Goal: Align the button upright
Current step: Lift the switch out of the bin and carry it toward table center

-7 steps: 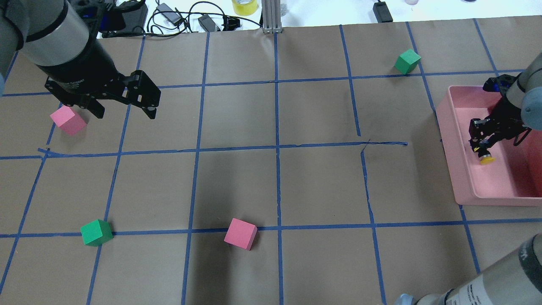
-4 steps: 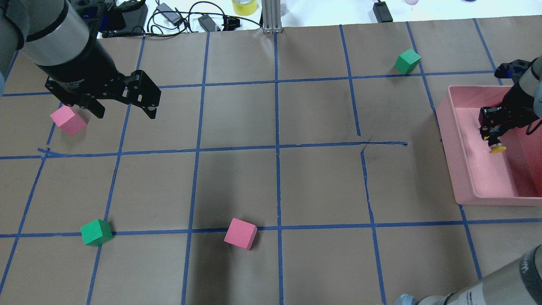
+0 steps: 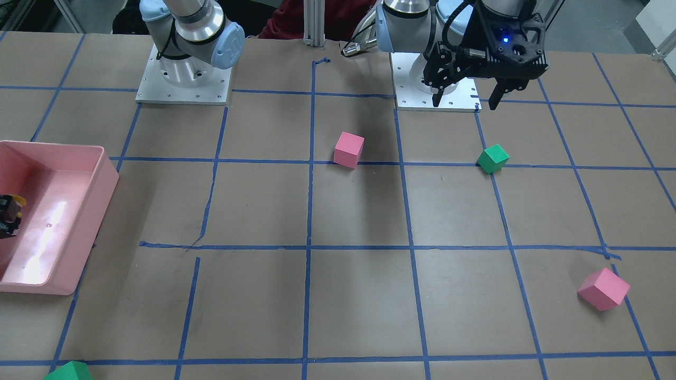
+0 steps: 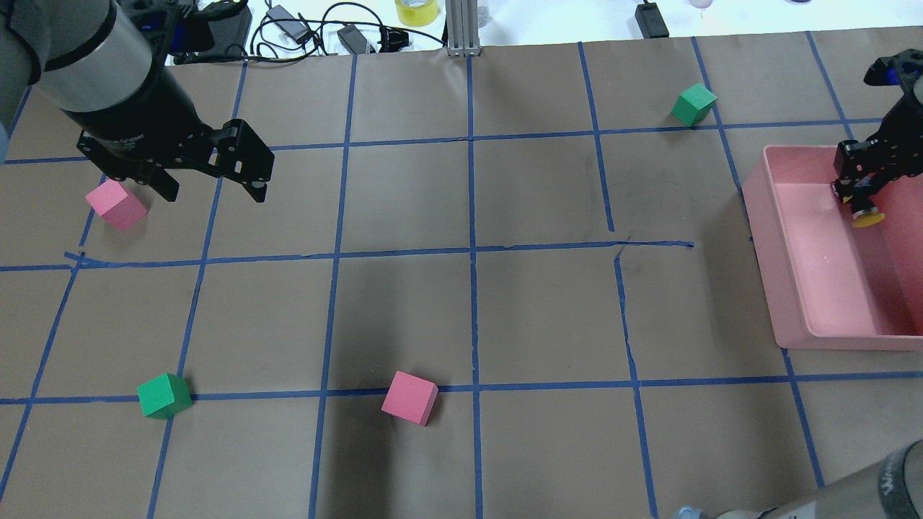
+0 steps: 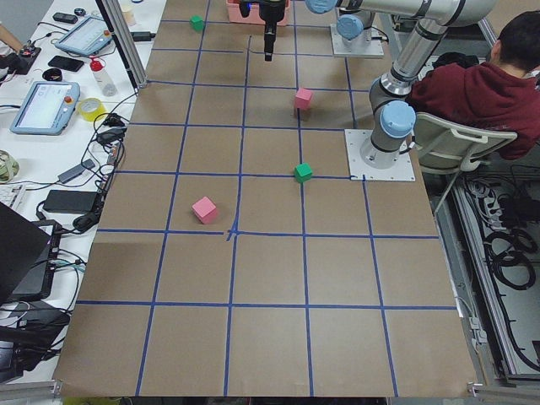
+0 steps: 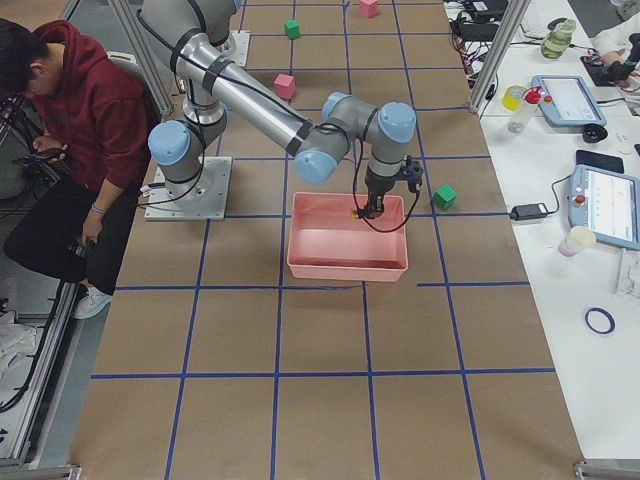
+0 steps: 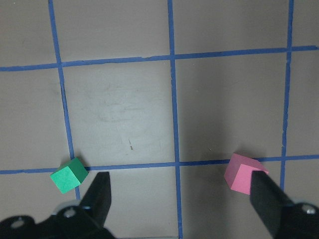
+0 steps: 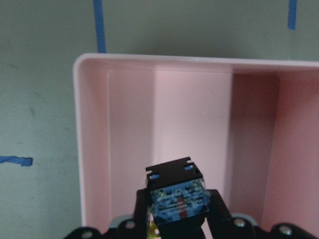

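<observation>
Starting on the left: the left gripper (image 4: pixel 213 189) hovers over the table (image 4: pixel 533 317) with its jaws spread wide and nothing between them. A pink cube (image 4: pixel 115 205) sits just beside it, and I'm leaving that alone.

Moving right, there's the pink bin (image 4: pixel 763 238). Over its far end the right gripper (image 4: pixel 854 193) is clamped on the button (image 4: pixel 867 218). It looks lifted to me, but I can't say for sure that it clears the bin floor.

On handling, I judge the button to be light, hard plastic, stiff all through and not fragile. The round yellow cap is smooth, so it would likely slip or press in if squeezed. The blocky base has flat sides, and that's where I want the hold. From the right wrist view, the fingers (image 8: pixel 215 209) do seem to sit on either side of the base.

Orientation now — the terminal end of the base, blue and red inside, faces up at the wrist camera. The cap is mostly out of sight beneath it there. From overhead the cap sticks out past the gripper toward the robot's side. So I read the long axis as tilted, with the cap leading downward and toward the robot. Upright means cap on top, which I reckon is most of a half-turn away.
</observation>
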`<state>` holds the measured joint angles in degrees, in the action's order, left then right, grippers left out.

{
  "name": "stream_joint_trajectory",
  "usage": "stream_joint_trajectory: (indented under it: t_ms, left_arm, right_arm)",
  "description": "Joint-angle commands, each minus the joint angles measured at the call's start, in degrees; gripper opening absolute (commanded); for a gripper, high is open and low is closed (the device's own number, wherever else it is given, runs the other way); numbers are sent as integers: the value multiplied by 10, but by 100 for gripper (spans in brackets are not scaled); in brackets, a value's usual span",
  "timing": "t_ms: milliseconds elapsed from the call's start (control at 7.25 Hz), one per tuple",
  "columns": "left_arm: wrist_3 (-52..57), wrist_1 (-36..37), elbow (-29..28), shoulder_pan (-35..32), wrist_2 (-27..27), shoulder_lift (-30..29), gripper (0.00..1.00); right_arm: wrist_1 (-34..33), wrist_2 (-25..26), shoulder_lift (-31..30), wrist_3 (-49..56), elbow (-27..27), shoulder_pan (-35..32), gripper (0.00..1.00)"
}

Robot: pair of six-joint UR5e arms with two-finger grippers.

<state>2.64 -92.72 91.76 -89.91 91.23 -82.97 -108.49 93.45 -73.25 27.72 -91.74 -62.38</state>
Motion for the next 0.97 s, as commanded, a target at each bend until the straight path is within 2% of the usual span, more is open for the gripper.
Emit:
stream_joint_trajectory:
  t_ms: [0,138,414,690,828]
  left_arm:
    - [0,0,0,0,0,0,100]
    - [-1,0,0,0,0,0,100]
    - [-1,0,0,0,0,0,100]
    - [-1,0,0,0,0,0,100]
    - [-1,0,1,0,0,0,100]
  right_arm:
    - [22,2,-14,-60,21,-80,0]
    - [14,0,-13,-82,22,-126,0]
    - [-10,-2,6,-201,22,-213,0]
    - [-88,-5,53,-333,23,-305,0]
    - [-121,-8,84,-346,27,-330,0]
